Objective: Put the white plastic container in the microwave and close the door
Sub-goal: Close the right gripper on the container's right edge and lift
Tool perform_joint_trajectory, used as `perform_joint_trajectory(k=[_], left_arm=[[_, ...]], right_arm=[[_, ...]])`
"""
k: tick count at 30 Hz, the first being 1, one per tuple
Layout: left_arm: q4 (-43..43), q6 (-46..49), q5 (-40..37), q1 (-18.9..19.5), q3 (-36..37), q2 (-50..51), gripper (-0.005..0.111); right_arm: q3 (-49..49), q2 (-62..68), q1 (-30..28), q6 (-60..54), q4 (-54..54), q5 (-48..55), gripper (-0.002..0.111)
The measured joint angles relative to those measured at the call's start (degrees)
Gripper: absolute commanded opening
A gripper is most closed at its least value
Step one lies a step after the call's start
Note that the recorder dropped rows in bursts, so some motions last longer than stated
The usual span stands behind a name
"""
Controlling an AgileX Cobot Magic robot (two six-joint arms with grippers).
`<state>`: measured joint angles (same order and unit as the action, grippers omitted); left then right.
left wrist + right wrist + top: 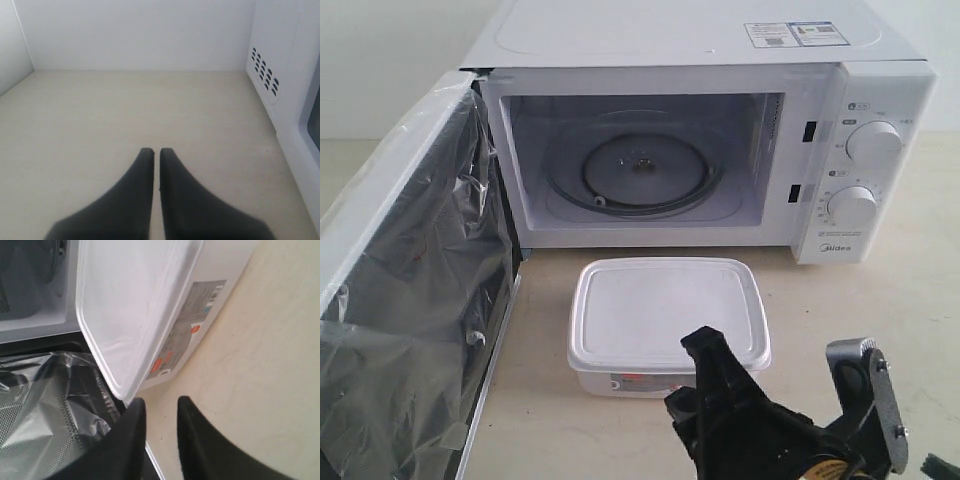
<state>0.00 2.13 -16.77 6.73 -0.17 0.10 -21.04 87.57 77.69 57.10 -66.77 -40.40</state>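
1. Exterior view: the microwave [700,40] stands toward the far edge of the surface [910,300]. Its door [380,190] is swung wide open to the left and draped in loose clear film [420,300].
2. The glass turntable [640,165] lies bare inside the cavity. Two round knobs [873,142] sit on the right-hand panel, and stickers [795,34] are on top.
3. The white plastic container [665,310] sits flat on the surface, lid on, just in front of the microwave's opening and outside the cavity. Its red-and-white label [638,382] faces the near edge.
4. The right gripper [708,352] hangs at the container's near side, its black tip overlapping the lid's rim. How wide it stands cannot be told from here.
5. Left wrist view: the left gripper [156,151] has its fingers drawn almost together with only a sliver between them, and it holds nothing. It is over bare surface, with the microwave's vented side [264,70] beside it and a white wall [140,35] beyond.
6. Right wrist view: the right gripper's fingers stand a narrow way apart with nothing between them. They are just off one corner of the container's lid, not touching it, with the film-covered door alongside.
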Motion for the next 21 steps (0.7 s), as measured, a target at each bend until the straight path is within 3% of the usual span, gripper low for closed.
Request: perform_joint_trajectory(k=[4,13,17,21], left_arm=[[0.0,0.0,0.0,0.0,0.0,0.0,0.004],[0.0,0.0,0.0,0.0,0.0,0.0,0.004],[0.0,0.0,0.0,0.0,0.0,0.0,0.004],[0.0,0.0,0.0,0.0,0.0,0.0,0.004]], right_arm=[[-0.1,0.0,0.0,0.0,-2.1,-0.7,0.054],[-0.1,0.3,0.0,-0.1,-7.2,-2.8,0.054],[-0.8,5.9,0.0,7.9,-2.2,-4.3,0.054],[-4.3,8.0,-0.4,8.3,-0.9,-7.4,0.054]])
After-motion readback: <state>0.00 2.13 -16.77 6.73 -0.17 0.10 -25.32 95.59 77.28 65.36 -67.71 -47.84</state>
